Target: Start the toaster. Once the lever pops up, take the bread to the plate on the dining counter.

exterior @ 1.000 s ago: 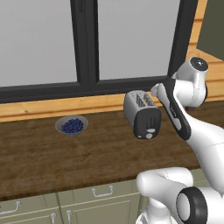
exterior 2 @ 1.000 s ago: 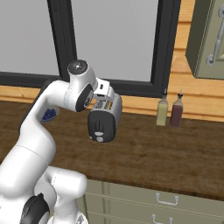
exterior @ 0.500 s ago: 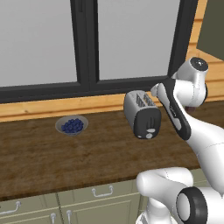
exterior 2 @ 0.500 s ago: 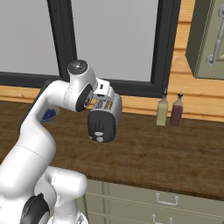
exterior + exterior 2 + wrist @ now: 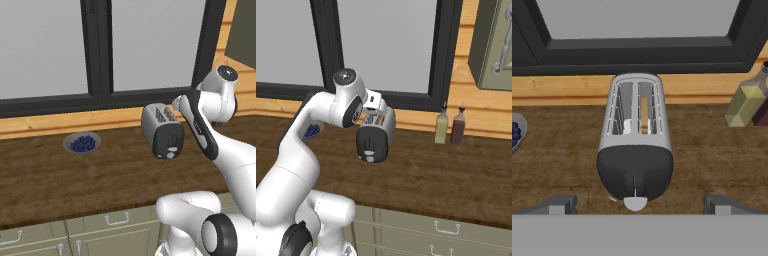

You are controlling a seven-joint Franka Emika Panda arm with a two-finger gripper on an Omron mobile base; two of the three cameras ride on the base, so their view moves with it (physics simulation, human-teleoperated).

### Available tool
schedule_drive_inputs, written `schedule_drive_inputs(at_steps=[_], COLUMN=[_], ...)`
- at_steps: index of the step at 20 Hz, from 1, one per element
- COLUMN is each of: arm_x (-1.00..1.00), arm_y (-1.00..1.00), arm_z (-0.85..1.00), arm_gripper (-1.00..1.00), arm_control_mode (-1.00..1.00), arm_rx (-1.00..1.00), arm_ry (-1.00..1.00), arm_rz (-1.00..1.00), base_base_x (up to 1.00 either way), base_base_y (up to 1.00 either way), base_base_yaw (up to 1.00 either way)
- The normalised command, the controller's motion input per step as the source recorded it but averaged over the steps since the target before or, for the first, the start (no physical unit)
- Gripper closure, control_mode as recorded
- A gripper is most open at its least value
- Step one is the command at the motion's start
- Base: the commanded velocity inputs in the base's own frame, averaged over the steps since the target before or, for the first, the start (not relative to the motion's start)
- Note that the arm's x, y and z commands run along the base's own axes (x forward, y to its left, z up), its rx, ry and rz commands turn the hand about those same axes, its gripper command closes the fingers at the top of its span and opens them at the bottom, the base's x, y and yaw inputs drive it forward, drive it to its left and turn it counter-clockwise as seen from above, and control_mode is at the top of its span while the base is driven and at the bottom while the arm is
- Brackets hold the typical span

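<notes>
The silver-grey toaster point(image 5: 162, 129) point(image 5: 375, 136) point(image 5: 635, 138) stands on the dark wood worktop below the window, black end face toward me. A thin vertical slot point(image 5: 634, 184) runs down that face above the round silver knob point(image 5: 635, 202); the lever tab is too small to make out. The tan bread point(image 5: 644, 113) stands in the right slot. My gripper point(image 5: 639, 205) hovers above the toaster's near end, open, its fingertips point(image 5: 562, 204) wide apart with nothing between them. The plate and the dining counter are out of view.
A grey bowl of blueberries point(image 5: 81, 143) point(image 5: 312, 131) sits left of the toaster. Two bottles point(image 5: 442, 126) point(image 5: 744, 105) stand right of it against the wooden sill. A wall cabinet point(image 5: 491, 40) hangs at the upper right. Handled cabinet doors point(image 5: 116, 218) run below the worktop.
</notes>
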Motion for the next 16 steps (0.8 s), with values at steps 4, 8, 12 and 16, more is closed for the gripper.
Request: schedule_drive_inputs(at_steps=[4, 8, 12, 16], arm_x=[0.00, 0.00, 0.00, 0.00], arm_y=[0.00, 0.00, 0.00, 0.00], arm_z=[0.00, 0.00, 0.00, 0.00], arm_gripper=[-1.00, -1.00, -1.00, -1.00], arm_control_mode=[-1.00, -1.00, -1.00, -1.00], arm_rx=[0.00, 0.00, 0.00, 0.00], arm_ry=[0.00, 0.00, 0.00, 0.00], arm_rz=[0.00, 0.00, 0.00, 0.00], base_base_x=[0.00, 0.00, 0.00, 0.00], base_base_y=[0.00, 0.00, 0.00, 0.00], base_base_yaw=[0.00, 0.00, 0.00, 0.00])
